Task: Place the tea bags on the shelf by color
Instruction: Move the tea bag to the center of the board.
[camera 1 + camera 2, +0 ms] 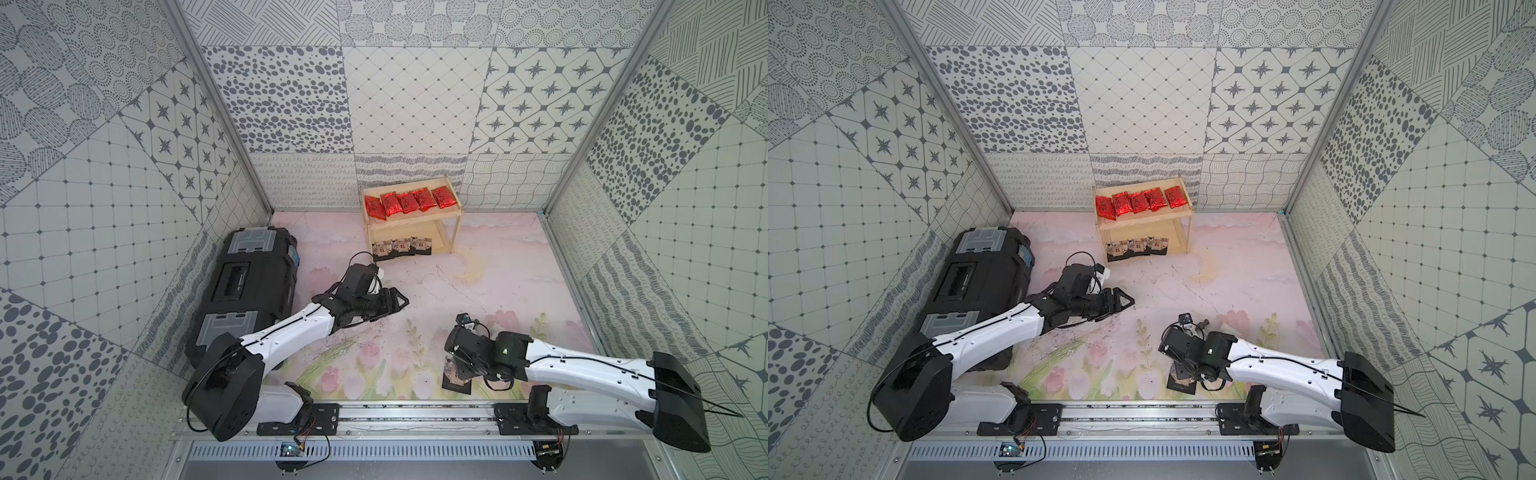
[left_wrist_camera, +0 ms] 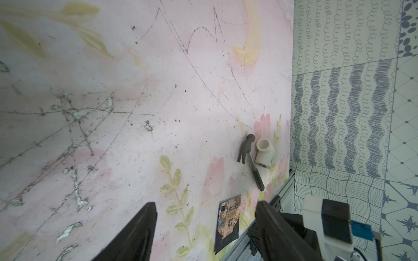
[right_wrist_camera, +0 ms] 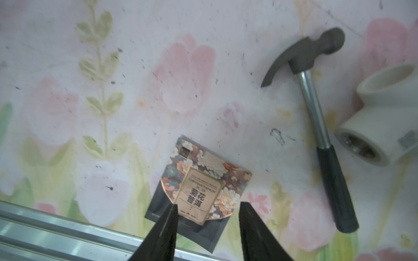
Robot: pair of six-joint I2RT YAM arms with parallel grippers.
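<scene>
Left arm (image 1: pixel 286 328) stretches forward low over the surface, its jaws wide apart. Right arm (image 1: pixel 582 370) turns its wrist downward, jaws apart but narrower.

Dark sachet (image 1: pixel 456 383) half hidden beneath the right arm (image 1: pixel 582 370) in both top views — white fitting (image 3: pixel 389 122) cropped.

The shelf (image 1: pixel 415 220) is pale bare wood; its red packets (image 1: pixel 405 202) are glossy crinkled foil. The sachet (image 3: pixel 199 192) looks matt printed paper. The hammer (image 3: pixel 314 113) has a dull grey head, shiny metal shaft, black matt grip; the fitting (image 3: pixel 384 126) is smooth white plastic
</scene>
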